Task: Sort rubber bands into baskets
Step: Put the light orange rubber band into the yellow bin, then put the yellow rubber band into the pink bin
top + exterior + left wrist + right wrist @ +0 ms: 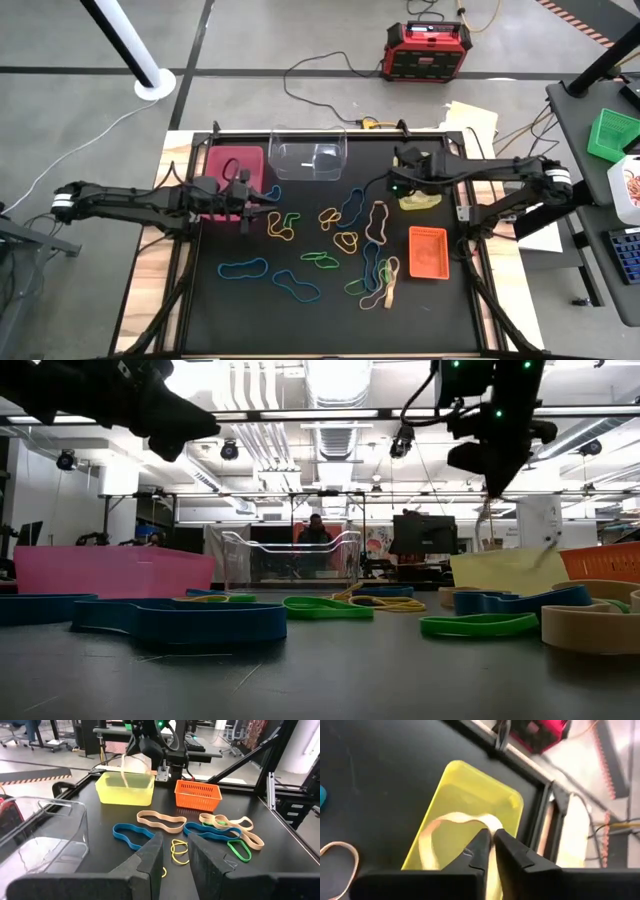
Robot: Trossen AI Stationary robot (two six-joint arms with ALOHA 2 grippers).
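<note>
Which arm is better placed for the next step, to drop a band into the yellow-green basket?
The right. Its gripper is shut on a tan rubber band directly above the yellow-green basket. The left gripper is open beside the magenta-pink basket, holding nothing.

Grey concrete floor [90, 40] crossed by dark lines; a red-black power box [428, 50] with trailing cables beyond the bench [150, 270]; bright ceiling strip lights [330, 375] over a cluttered workshop

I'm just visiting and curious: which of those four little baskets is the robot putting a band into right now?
The yellow-green basket. The right gripper hangs over it, pinching a tan rubber band; no gripper is over the others.
</note>
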